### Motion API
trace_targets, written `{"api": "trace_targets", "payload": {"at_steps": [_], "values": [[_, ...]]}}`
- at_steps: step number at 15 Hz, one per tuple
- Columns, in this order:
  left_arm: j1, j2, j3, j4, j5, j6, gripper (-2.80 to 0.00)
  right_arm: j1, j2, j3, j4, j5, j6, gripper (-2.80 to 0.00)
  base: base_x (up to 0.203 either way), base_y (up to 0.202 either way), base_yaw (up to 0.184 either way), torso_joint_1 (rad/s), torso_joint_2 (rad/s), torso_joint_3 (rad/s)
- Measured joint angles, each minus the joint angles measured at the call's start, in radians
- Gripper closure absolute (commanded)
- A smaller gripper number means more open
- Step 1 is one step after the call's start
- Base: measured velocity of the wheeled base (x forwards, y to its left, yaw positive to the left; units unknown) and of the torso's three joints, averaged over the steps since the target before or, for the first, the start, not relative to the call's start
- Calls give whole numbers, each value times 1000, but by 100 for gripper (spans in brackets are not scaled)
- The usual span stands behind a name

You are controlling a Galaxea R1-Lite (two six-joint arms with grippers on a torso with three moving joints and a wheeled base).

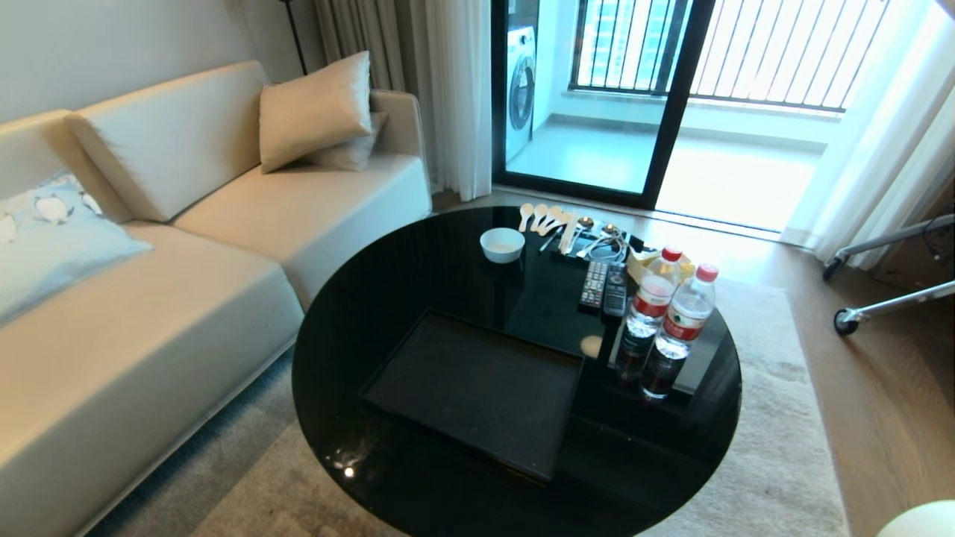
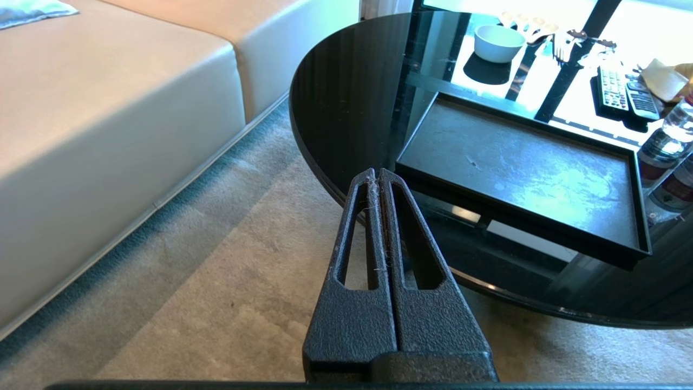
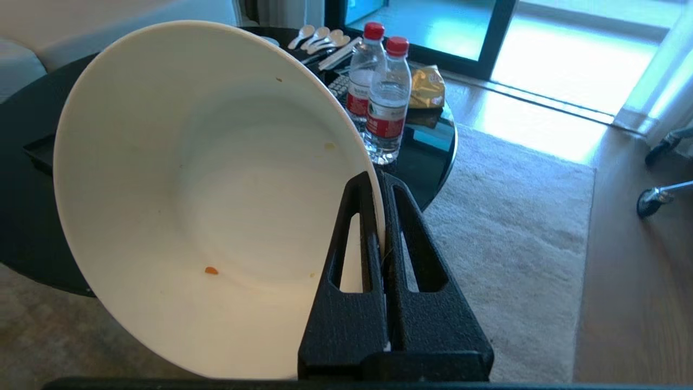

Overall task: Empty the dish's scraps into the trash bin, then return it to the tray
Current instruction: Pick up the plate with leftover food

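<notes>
My right gripper point(image 3: 379, 179) is shut on the rim of the dish point(image 3: 206, 189), a glossy white bowl held tilted beside the round black table. Inside the bowl only a tiny orange crumb of the scraps point(image 3: 211, 270) and a few pale specks show. A pale curve of the dish point(image 1: 929, 522) peeks into the head view's bottom right corner. The black tray point(image 1: 477, 388) lies bare on the table's near side. My left gripper point(image 2: 377, 174) hangs shut and empty over the carpet, near the table edge by the tray point(image 2: 520, 162). The trash bin is out of view.
On the table point(image 1: 418, 261) stand a smaller white bowl point(image 1: 502, 245), spoons point(image 1: 545, 218), two remotes point(image 1: 604, 287) and two water bottles point(image 1: 671, 321). A beige sofa point(image 1: 149, 298) runs along the left. A wheeled stand's legs point(image 1: 847, 321) sit on the right.
</notes>
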Motion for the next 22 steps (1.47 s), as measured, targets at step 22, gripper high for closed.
{"api": "trace_targets", "payload": {"at_steps": [22], "values": [[0,0,0,0,0,0,0,270,1228,-674,-389,140,-129,0,0,0,0,0,0,0]]}}
